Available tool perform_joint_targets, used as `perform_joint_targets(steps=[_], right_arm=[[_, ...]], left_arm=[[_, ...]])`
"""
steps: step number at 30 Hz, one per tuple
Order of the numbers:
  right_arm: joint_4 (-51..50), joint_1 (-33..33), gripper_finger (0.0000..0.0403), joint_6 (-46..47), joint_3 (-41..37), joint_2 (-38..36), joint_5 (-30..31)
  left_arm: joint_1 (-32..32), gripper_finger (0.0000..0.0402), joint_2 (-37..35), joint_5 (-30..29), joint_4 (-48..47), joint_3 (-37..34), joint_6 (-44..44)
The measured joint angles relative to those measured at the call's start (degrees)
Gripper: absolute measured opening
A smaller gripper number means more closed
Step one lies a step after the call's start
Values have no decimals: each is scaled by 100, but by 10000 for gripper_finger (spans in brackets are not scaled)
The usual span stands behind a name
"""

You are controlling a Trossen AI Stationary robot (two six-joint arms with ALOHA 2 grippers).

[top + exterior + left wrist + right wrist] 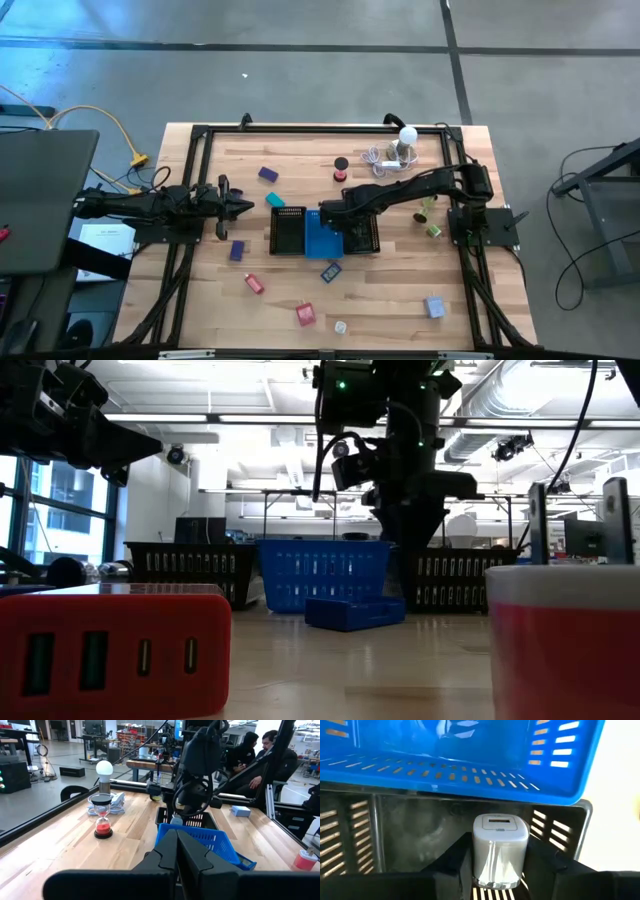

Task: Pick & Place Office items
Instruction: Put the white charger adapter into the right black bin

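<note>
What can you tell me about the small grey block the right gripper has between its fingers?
The grey block is a small rounded cube, pale grey-white with a smooth, plastic-looking shell and a faint rectangular marking on its top face. It stands upright, clamped on two opposite sides by the right gripper, whose dark fingers press against it. It hangs inside or just above the black mesh tray, next to the blue tray. Its underside is hidden, so I cannot tell whether it touches the tray floor.

Grey concrete floor [330, 80], ceiling strip lights [250, 418], tall windows [60, 530], workbenches behind.
</note>
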Motion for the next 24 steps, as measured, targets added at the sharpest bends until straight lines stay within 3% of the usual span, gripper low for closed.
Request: perform_joint_targets(steps=[13,24], right_arm=[[59,-28,121,2,-2,419,36],[122,-42,219,310,0,404,327]], left_arm=[[0,1,0,1,-2,0,1],[0,1,0,-3,-3,0,3]])
